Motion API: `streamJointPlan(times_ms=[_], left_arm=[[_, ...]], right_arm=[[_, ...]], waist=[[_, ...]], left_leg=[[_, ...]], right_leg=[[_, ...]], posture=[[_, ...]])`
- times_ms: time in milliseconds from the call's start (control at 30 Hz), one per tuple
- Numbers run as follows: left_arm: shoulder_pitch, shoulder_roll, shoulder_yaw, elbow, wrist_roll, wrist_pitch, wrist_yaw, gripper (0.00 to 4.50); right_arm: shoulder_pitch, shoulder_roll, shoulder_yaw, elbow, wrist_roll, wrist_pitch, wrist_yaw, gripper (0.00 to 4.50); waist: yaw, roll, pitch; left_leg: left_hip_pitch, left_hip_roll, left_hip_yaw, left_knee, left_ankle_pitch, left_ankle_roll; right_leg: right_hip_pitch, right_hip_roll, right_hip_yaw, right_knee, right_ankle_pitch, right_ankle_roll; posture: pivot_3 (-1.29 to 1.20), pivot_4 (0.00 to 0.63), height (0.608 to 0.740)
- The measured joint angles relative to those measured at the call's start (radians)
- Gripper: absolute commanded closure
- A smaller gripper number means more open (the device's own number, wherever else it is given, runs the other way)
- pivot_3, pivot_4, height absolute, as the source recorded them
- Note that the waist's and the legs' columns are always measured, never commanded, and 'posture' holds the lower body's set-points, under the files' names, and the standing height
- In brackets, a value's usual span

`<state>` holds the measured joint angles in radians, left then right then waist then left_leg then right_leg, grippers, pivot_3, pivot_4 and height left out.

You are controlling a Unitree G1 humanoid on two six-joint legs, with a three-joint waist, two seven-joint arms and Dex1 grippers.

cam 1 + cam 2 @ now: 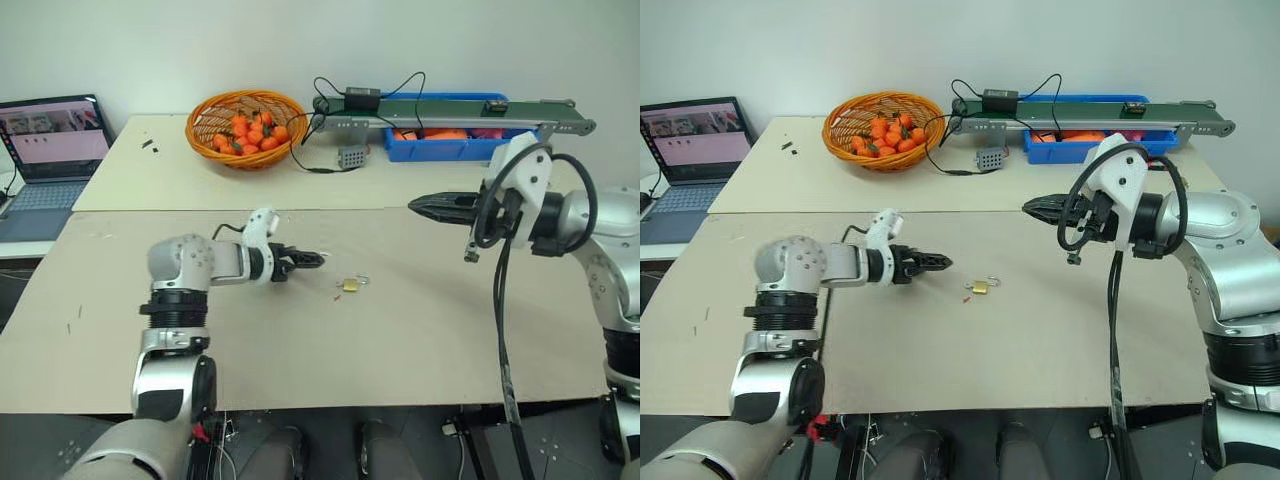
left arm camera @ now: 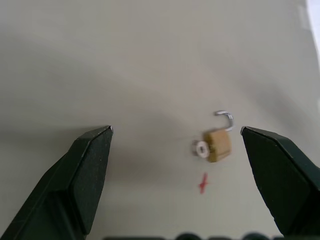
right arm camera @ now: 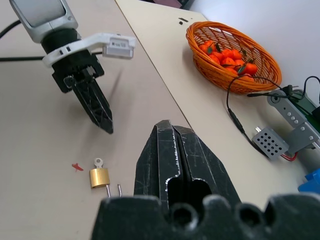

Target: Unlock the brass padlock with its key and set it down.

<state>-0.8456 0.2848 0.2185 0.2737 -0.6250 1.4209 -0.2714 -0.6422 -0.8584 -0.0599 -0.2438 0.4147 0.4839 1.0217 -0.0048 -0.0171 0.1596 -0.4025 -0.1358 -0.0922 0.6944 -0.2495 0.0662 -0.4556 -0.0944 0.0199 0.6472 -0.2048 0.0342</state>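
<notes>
Left gripper (image 1: 312, 260) spread wide, empty; right gripper (image 1: 420, 206) closed, empty. Orange basket (image 1: 205, 112) holds oranges (image 1: 252, 132).

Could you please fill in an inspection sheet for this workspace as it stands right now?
Surface: beige table, with a small red mark near the lock.
Job's things: brass padlock lies on the table, shackle open; key sticks out of its body.
Clutter: orange basket of small fruit, grey perforated box, blue bin under a conveyor.
Grippers: left gripper open, lock beyond its fingertips, untouched; right gripper shut, empty, raised above the table.
Cables: black leads near the basket; black cable hanging from the right arm.
Surroundings: open laptop, pale wall.
</notes>
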Motion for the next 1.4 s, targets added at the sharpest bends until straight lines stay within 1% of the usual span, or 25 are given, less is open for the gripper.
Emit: streamJointPlan(times_ms=[33,100,200,267,300,333,400,467,500,567,633,767,833,1000,1033,1100,1133,1233,1333,1400], left_arm=[[0.001,0.008,-0.001,-0.006,0.0,0.001,-0.004,0.1],[0.009,0.035,-0.024,-0.046,-0.005,-0.017,-0.062,0.1],[0.041,0.104,-0.102,-0.141,-0.013,-0.128,-0.221,0.1],[0.105,0.192,-0.183,-0.23,-0.001,-0.268,-0.389,0.1],[0.157,0.246,-0.218,-0.274,0.011,-0.369,-0.491,0.1],[0.185,0.28,-0.234,-0.285,0.026,-0.425,-0.547,0.1],[0.236,0.372,-0.294,-0.293,0.082,-0.539,-0.652,0.1],[0.291,0.442,-0.354,-0.276,0.198,-0.738,-0.709,0.1],[0.314,0.461,-0.367,-0.254,0.244,-0.815,-0.723,0.1],[0.348,0.469,-0.37,-0.236,0.286,-0.917,-0.753,0.1],[0.351,0.469,-0.373,-0.249,0.29,-0.966,-0.789,0.1],[0.339,0.465,-0.37,-0.284,0.29,-0.968,-0.809,0.1],[0.328,0.444,-0.355,-0.307,0.286,-0.965,-0.795,0.1],[0.321,0.431,-0.343,-0.355,0.283,-0.962,-0.772,0.1],[0.321,0.429,-0.342,-0.359,0.283,-0.961,-0.77,0.0],[0.321,0.426,-0.342,-0.369,0.283,-0.96,-0.768,0.0],[0.321,0.425,-0.342,-0.375,0.283,-0.96,-0.767,0.0],[0.321,0.425,-0.342,-0.376,0.283,-0.96,-0.768,0.0],[0.32,0.425,-0.342,-0.377,0.278,-0.955,-0.776,0.0],[0.311,0.427,-0.342,-0.382,0.266,-0.932,-0.791,0.0]], right_arm=[[0.0,0.0,0.0,0.0,0.0,0.0,0.0,4.5],[0.0,0.002,0.0,0.002,0.0,0.0,-0.001,4.5],[0.003,0.004,-0.002,0.011,0.001,-0.001,-0.004,4.5],[0.033,0.004,-0.016,0.012,0.004,-0.001,-0.002,4.5],[0.081,-0.008,-0.031,0.011,0.004,-0.001,0.007,4.5],[0.112,-0.016,-0.032,0.014,0.005,0.002,0.016,4.5],[0.163,-0.021,-0.036,0.013,0.026,0.014,0.032,4.5],[0.219,-0.06,-0.037,0.009,0.031,0.03,0.049,4.5],[0.238,-0.074,-0.038,0.01,0.031,0.038,0.054,4.5],[0.249,-0.066,-0.047,0.01,0.041,0.048,0.047,4.5],[0.248,-0.035,-0.069,0.011,0.054,0.049,0.024,4.5],[0.24,-0.016,-0.077,0.019,0.07,0.049,-0.001,4.5],[0.239,-0.009,-0.077,0.027,0.073,0.049,-0.008,4.5],[0.236,0.004,-0.076,0.04,0.073,0.049,-0.025,4.5],[0.236,0.004,-0.076,0.04,0.073,0.049,-0.026,3.92],[0.236,0.012,-0.076,0.041,0.079,0.051,-0.03,3.36],[0.236,0.017,-0.076,0.041,0.081,0.058,-0.033,2.93],[0.236,0.019,-0.076,0.041,0.081,0.072,-0.033,2.07],[0.241,0.018,-0.075,0.035,0.081,0.074,-0.024,0.93],[0.264,-0.001,-0.062,0.022,0.058,0.05,-0.012,0.27]], waist=[[0.001,0.0,0.0],[0.004,0.0,0.0],[0.008,0.0,0.0],[0.008,0.0,0.0],[0.008,0.001,0.0],[0.008,0.001,0.0],[0.007,0.001,0.0],[0.01,0.002,-0.001],[0.011,0.002,-0.001],[0.012,0.002,-0.001],[0.015,0.002,-0.001],[0.018,0.002,-0.001],[0.017,0.002,-0.001],[0.015,0.002,-0.001],[0.014,0.002,-0.001],[0.013,0.002,-0.001],[0.014,0.002,-0.001],[0.015,0.002,-0.001],[0.015,0.002,-0.001],[0.016,0.002,-0.001]], left_leg=[[0.0,0.0,0.0,0.0,0.0,0.0],[-0.002,0.0,0.0,0.0,0.0,0.0],[-0.002,0.0,0.0,0.0,0.0,0.0],[-0.001,0.0,0.0,-0.001,0.0,0.0],[-0.001,0.0,0.0,-0.002,0.0,0.0],[-0.001,0.0,0.0,-0.002,0.0,0.0],[-0.001,0.001,0.0,-0.002,0.0,0.0],[0.001,0.001,0.0,-0.002,0.0,0.0],[0.001,0.001,0.0,-0.003,0.0,0.001],[0.001,0.001,0.001,-0.003,-0.001,0.001],[0.0,0.002,0.001,-0.002,-0.001,0.002],[-0.001,0.001,0.001,-0.002,-0.001,0.002],[-0.001,0.001,0.001,-0.002,-0.001,0.002],[-0.001,0.002,0.001,-0.002,-0.001,0.002],[0.0,0.002,0.001,-0.002,-0.001,0.002],[0.0,0.002,0.002,-0.002,-0.001,0.002],[0.0,0.002,0.002,-0.002,-0.001,0.002],[0.0,0.002,0.002,-0.002,-0.001,0.002],[0.0,0.002,0.002,-0.002,-0.001,0.002],[-0.001,0.002,0.002,-0.002,-0.001,0.002]], right_leg=[[0.0,0.0,0.0,0.0,0.0,0.0],[-0.001,0.0,0.0,0.0,0.0,0.0],[-0.001,-0.001,0.0,-0.001,0.0,0.0],[-0.001,-0.001,0.0,-0.001,0.0,0.0],[-0.001,-0.001,0.001,-0.002,0.0,-0.001],[-0.001,-0.001,0.001,-0.002,0.0,-0.001],[-0.001,0.0,0.002,-0.002,0.001,-0.001],[0.001,-0.001,0.005,-0.003,0.001,-0.002],[0.001,-0.001,0.006,-0.004,0.001,-0.002],[0.001,-0.001,0.006,-0.005,0.001,-0.002],[0.001,-0.001,0.006,-0.005,0.001,-0.002],[0.0,0.0,0.005,-0.005,0.001,-0.002],[0.0,0.0,0.005,-0.005,0.001,-0.002],[0.0,0.0,0.005,-0.004,0.001,-0.002],[0.0,0.001,0.005,-0.004,0.001,-0.002],[0.0,0.001,0.005,-0.004,0.001,-0.002],[0.0,0.001,0.005,-0.004,0.001,-0.002],[0.0,0.001,0.005,-0.004,0.001,-0.002],[0.0,0.001,0.004,-0.004,0.001,-0.002],[-0.001,0.001,0.002,-0.004,0.001,-0.002]], posture=[[0.0,0.15,0.74],[0.0,0.15,0.74],[0.0,0.15,0.74],[0.0,0.15,0.74],[0.0,0.15,0.74],[0.0,0.15,0.74],[0.0,0.15,0.74],[0.0,0.15,0.74],[0.0,0.15,0.74],[0.0,0.15,0.74],[0.0,0.15,0.74],[0.0,0.15,0.74],[0.0,0.15,0.74],[0.0,0.15,0.74],[0.0,0.15,0.74],[0.0,0.15,0.74],[0.0,0.15,0.74],[0.0,0.15,0.74],[0.0,0.15,0.74],[0.0,0.15,0.74]])
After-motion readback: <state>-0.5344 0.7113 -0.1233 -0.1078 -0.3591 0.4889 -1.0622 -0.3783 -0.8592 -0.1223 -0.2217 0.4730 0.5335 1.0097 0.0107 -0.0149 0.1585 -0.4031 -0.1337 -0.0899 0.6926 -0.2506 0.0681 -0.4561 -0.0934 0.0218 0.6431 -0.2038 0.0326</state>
